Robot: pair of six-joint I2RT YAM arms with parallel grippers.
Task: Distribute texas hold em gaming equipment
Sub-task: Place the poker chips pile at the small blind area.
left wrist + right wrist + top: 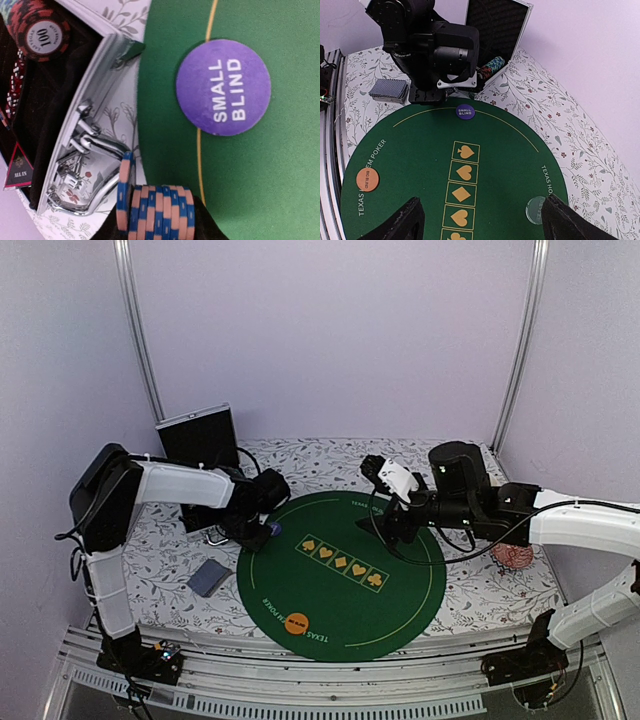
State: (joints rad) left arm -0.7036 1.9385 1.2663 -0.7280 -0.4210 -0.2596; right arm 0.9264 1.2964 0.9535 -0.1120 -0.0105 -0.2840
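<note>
In the left wrist view a stack of blue-and-salmon poker chips [161, 212] lies on its side between the dark fingers of my left gripper [155, 222], which is shut on it. The outermost chip leans away from the rest. The gripper hovers at the left rim of the green poker mat [400, 610], just beside the purple SMALL BLIND disc [223, 87]. My right gripper [487, 222] hangs open above the mat's right half with nothing in it. The clear disc [536, 210] lies near its right finger. The orange disc [297, 622] sits at the mat's near edge.
An open chip case [200, 440] stands at the back left, with red chips [42, 30] and a red-edged triangle marker [19, 167] inside. A deck of grey-blue cards [210, 577] lies left of the mat. Something reddish [515, 557] sits at the far right.
</note>
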